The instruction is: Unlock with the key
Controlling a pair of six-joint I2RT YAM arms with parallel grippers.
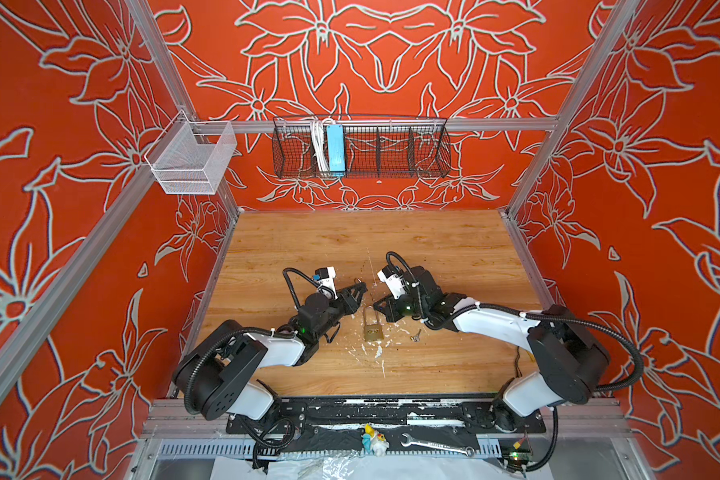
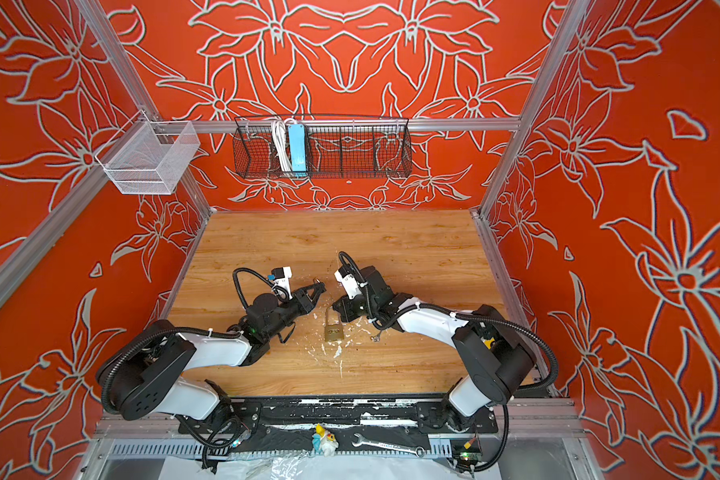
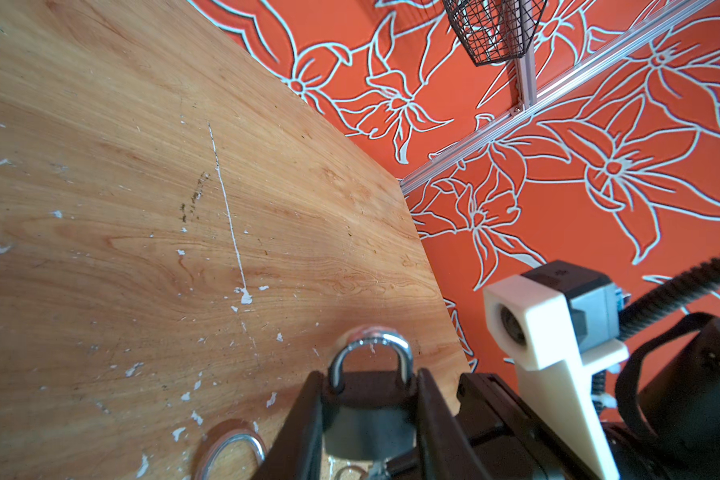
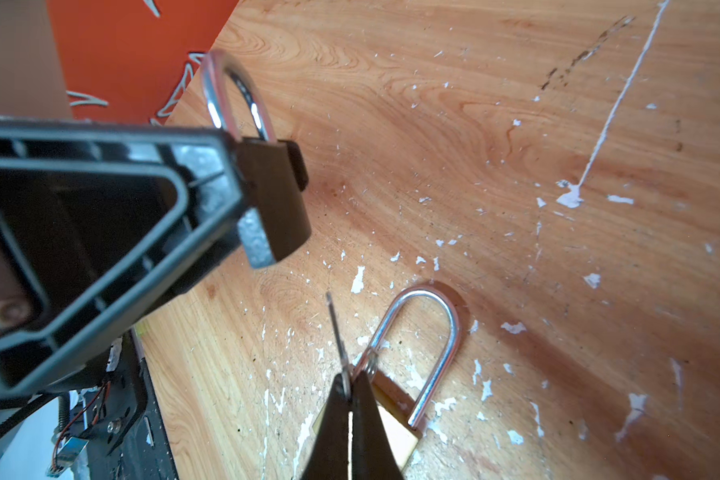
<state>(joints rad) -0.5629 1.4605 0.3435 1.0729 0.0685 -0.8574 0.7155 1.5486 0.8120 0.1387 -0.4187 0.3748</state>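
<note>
My left gripper [image 3: 370, 374] is shut on a small dark padlock [image 3: 368, 415] with a silver shackle [image 3: 371, 349], held off the table; it also shows in the right wrist view [image 4: 273, 195]. My right gripper [image 4: 350, 380] is shut on a thin silver key [image 4: 336, 328] seen edge-on, with a small ring [image 4: 368, 365] at its head. The key's tip points toward the padlock's underside, with a short gap between them. In both top views the left gripper [image 1: 360, 290] [image 2: 319, 289] and the right gripper [image 1: 377, 307] [image 2: 336, 305] nearly meet mid-table.
A brass padlock [image 1: 373, 330] [image 4: 395, 432] with a long shackle lies flat on the wooden table [image 1: 433, 249] under the grippers. A second small key [image 1: 415, 336] lies to its right. Wire baskets [image 1: 360, 149] hang on the back wall. A wrench [image 1: 437, 444] rests on the front rail.
</note>
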